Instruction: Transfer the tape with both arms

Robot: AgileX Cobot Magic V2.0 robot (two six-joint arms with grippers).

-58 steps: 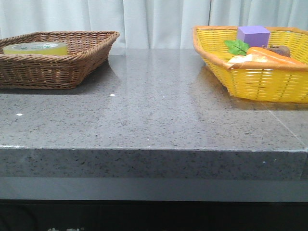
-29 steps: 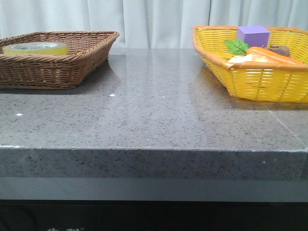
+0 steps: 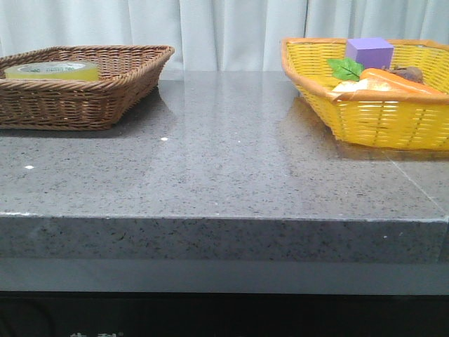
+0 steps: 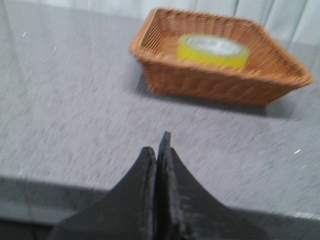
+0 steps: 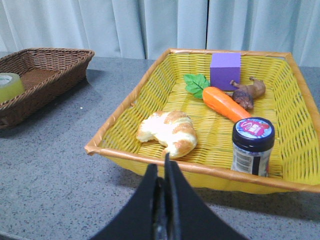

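- Two baskets sit on the grey stone table [image 3: 224,168] in front of you, well apart — a brown wicker basket [image 3: 84,95] at the far left and a yellow basket [image 3: 379,116] at the far right.
- You will find the tape [image 3: 52,69] lying flat inside the brown wicker basket, toward its left part in the front view; only its yellow rim and pale top show over the basket wall there.
- Your left wrist view shows the same roll more fully, with the white core ring facing up and green print on it, though that picture is blurred.
- Your left gripper [image 4: 159,150] hangs over the table's near edge with its black fingers pressed together and nothing between them; the brown wicker basket lies well ahead of it.
- Your right gripper [image 5: 162,172] also has its fingers closed flat against each other and holds nothing; it hangs just before the near rim of the yellow basket.
- Inside the yellow basket you can see a purple cube [image 5: 224,70] at the back, a green leaf [image 5: 196,84] beside it, an orange carrot [image 5: 226,103] lying across the middle, and a small brown animal figure [image 5: 247,92] touching the carrot's far side.
- Nearer to you lie a croissant [image 5: 168,132] and an upright dark jar [image 5: 252,145] with a printed lid — both apart from each other.
- Neither arm shows in the front view; a pale curtain [image 3: 224,28] hangs behind the table.
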